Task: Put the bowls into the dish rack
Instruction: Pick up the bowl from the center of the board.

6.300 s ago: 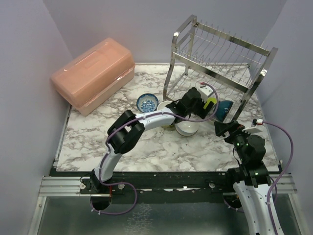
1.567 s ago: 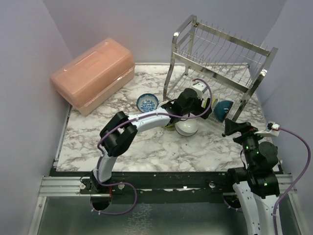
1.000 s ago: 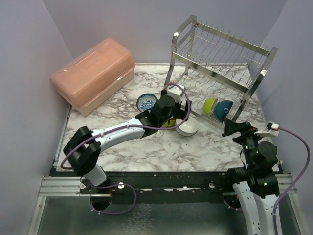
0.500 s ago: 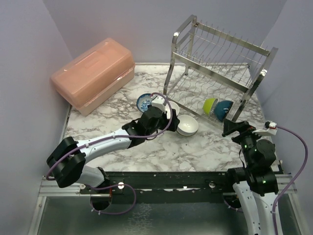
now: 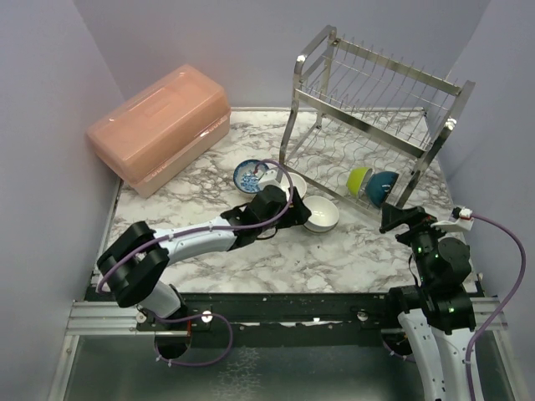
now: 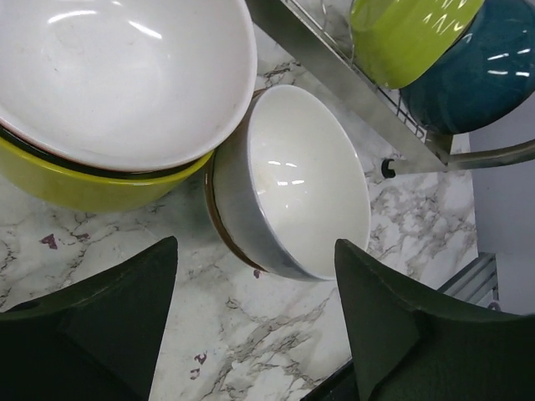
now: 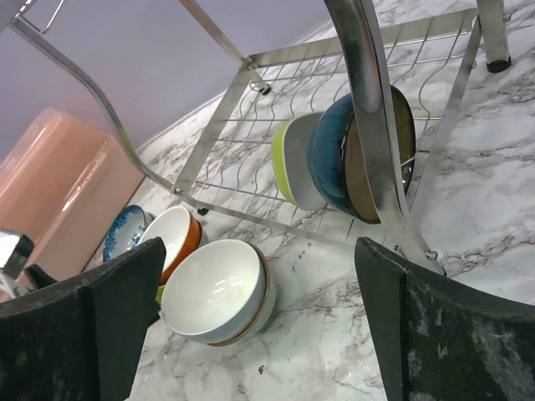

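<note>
Marble surface [image 5: 276, 255] stretches from the loose bowls to the near edge. A lime bowl [image 5: 359, 178] and a teal bowl [image 5: 384, 186] stand on edge at the right end of the dish rack's [image 5: 368, 119] lower tier. The left gripper [image 6: 255, 246] hovers, jaws apart, over a white bowl [image 6: 305, 180] just beside a yellow bowl [image 6: 75, 188]. The right gripper [image 7: 259, 251] gapes wide near the right edge.

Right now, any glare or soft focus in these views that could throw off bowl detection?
Left wrist: window-like glints on the tilted white bowl and the lime bowl; left hand fingers near-black, no detail. Right wrist: dish rack tube shines and cuts across the teal bowl. Top external: evenly lit, sharp.
</note>
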`<action>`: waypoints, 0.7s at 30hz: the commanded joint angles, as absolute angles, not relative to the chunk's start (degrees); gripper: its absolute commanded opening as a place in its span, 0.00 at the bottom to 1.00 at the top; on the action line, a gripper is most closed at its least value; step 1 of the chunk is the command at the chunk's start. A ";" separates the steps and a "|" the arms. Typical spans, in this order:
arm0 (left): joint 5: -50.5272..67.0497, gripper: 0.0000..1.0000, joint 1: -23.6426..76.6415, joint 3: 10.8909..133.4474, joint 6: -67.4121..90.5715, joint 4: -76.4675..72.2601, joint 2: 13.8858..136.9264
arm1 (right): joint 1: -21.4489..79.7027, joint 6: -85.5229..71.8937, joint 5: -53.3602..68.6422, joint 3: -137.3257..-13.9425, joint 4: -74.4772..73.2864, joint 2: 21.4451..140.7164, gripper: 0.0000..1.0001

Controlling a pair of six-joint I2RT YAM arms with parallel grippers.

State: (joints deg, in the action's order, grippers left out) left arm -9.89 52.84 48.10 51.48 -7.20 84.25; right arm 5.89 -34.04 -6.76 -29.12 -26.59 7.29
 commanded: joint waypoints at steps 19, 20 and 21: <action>-3.59 0.16 52.91 53.52 51.78 -4.55 91.98 | 5.90 -34.43 -6.24 -28.83 -26.27 7.67 1.00; -3.71 0.12 52.91 53.60 51.46 -4.30 91.90 | 5.89 -34.45 -6.24 -28.76 -26.12 7.72 1.00; -3.88 0.07 52.91 53.68 51.23 -3.97 91.75 | 5.89 -34.40 -6.24 -28.70 -26.04 7.71 1.00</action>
